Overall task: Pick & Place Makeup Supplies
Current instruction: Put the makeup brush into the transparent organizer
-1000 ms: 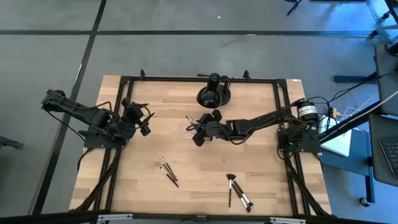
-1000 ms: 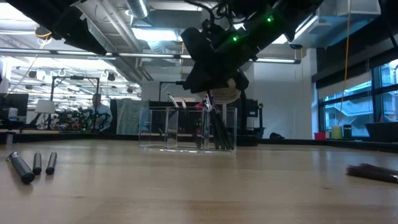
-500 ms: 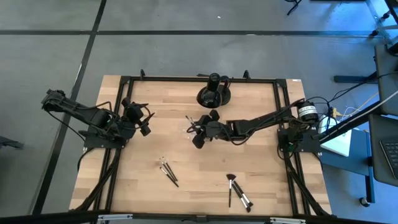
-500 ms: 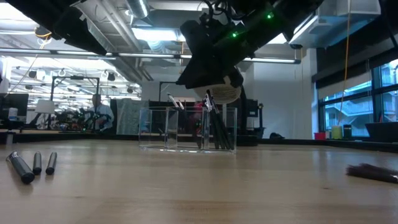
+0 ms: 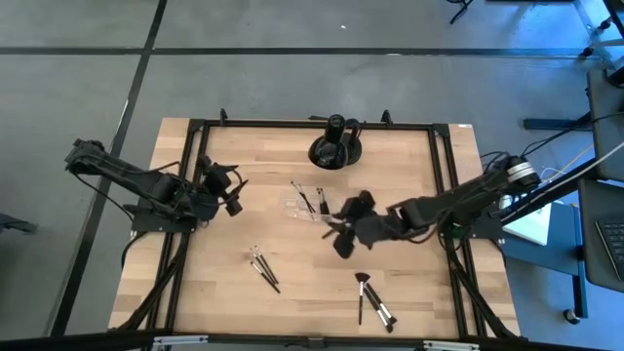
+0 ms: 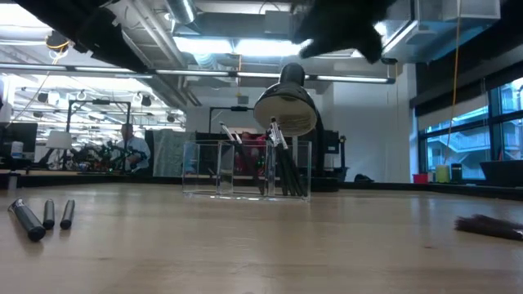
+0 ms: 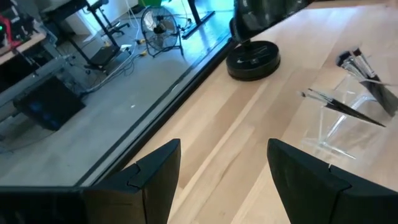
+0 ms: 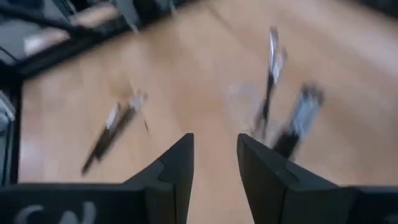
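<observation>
Several thin makeup brushes (image 5: 310,200) stand tilted in the clear organiser tray (image 5: 300,207) at mid-table; they also show in the low view (image 6: 282,163) and the left wrist view (image 7: 367,81). A few brushes (image 5: 263,267) lie flat on the near left of the table, and a few more (image 5: 372,300) on the near right. My right gripper (image 5: 341,232) is open and empty, above the table just near and right of the tray; its wrist view (image 8: 214,162) is blurred. My left gripper (image 5: 232,198) is open and empty, left of the tray (image 7: 336,118).
A large black rounded object (image 5: 334,146) stands on its round base at the far middle of the table, behind the tray. Black frame rails (image 5: 444,195) run along the table's edges. Bare wood (image 5: 312,283) lies between the two groups of loose brushes.
My right gripper has drawn away from above the organiser tray, toward the table's near and right edges, and has left the low view's middle. The brushes in the tray stay as they were.
</observation>
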Controlling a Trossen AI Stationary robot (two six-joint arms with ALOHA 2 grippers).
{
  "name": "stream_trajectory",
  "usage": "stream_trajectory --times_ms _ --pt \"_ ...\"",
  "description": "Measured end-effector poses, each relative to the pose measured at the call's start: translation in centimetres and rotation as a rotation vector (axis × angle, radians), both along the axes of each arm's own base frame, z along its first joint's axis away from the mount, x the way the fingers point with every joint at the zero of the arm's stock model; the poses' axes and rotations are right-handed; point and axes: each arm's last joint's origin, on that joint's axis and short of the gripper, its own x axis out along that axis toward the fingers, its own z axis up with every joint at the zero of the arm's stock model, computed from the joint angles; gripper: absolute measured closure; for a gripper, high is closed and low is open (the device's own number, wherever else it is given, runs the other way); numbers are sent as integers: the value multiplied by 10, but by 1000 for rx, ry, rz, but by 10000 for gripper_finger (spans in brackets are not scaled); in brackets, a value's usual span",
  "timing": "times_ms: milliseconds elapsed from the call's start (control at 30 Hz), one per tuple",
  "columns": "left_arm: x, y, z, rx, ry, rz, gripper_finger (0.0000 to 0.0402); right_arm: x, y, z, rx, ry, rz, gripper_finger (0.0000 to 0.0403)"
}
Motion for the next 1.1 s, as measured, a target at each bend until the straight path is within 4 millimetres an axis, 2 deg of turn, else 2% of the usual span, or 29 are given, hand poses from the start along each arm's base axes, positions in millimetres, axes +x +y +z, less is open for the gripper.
stream_trajectory --times_ms 167,367,600,767,933,1100 --pt "13 -4 -3 51 36 -24 167 -17 15 -7 6 85 -39 279" --pt "23 -7 -8 165 119 -16 167 -15 16 -9 -92 95 -7 279" --pt "36 -4 -14 199 157 4 167 -10 9 -7 -127 105 29 279" --pt "49 5 -9 122 94 -21 167 -13 12 -11 39 127 23 280" --pt "62 3 -10 -14 8 -117 167 -34 31 -21 191 249 -32 302" --pt "75 -7 -18 -91 -43 -157 167 -55 53 -27 317 328 -82 334"
